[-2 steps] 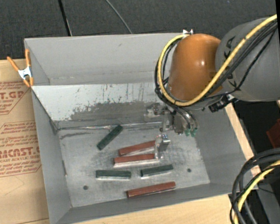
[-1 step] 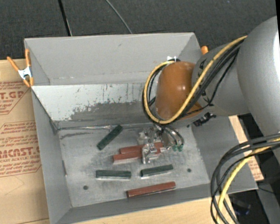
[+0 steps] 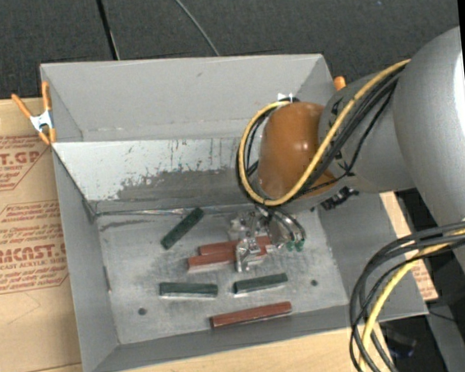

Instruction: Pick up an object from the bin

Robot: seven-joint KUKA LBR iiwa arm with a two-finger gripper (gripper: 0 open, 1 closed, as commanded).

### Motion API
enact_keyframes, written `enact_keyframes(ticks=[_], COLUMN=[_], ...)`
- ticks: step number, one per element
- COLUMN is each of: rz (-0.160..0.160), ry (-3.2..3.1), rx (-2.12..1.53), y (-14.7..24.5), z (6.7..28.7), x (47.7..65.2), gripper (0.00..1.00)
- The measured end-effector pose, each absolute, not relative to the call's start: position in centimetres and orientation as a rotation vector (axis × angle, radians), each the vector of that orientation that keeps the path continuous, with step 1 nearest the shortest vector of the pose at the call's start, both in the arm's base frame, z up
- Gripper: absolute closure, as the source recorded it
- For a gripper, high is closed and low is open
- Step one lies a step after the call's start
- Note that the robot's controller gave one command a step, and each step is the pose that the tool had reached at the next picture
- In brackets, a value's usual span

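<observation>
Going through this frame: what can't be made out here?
- Camera view: right ends of the middle red-brown bars, covered by the pincer.
- Whether the pincer touches those bars: too small to tell.
- Right rear of the bin floor: hidden by the arm's orange cover.

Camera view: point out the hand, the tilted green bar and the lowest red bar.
hand [image 3: 249, 252], camera view, its lower tip.
tilted green bar [image 3: 182, 228], camera view, middle of its length.
lowest red bar [image 3: 251, 314], camera view, middle of its length.

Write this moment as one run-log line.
gripper: over red-brown bars, bin centre | nearest other: dark green bar | bars: lying on floor
</observation>
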State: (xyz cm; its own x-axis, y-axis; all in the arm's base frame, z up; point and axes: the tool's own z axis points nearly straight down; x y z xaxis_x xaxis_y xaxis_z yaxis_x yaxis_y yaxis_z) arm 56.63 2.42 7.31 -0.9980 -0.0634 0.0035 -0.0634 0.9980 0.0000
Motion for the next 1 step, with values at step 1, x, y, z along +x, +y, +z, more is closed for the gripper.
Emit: enact_keyframes(ticks=[1], rz=[-0.002], ry=[-3.145], rx=[0.031], y=[2.53], z=[22.29], x=[56.7], gripper=[1.0])
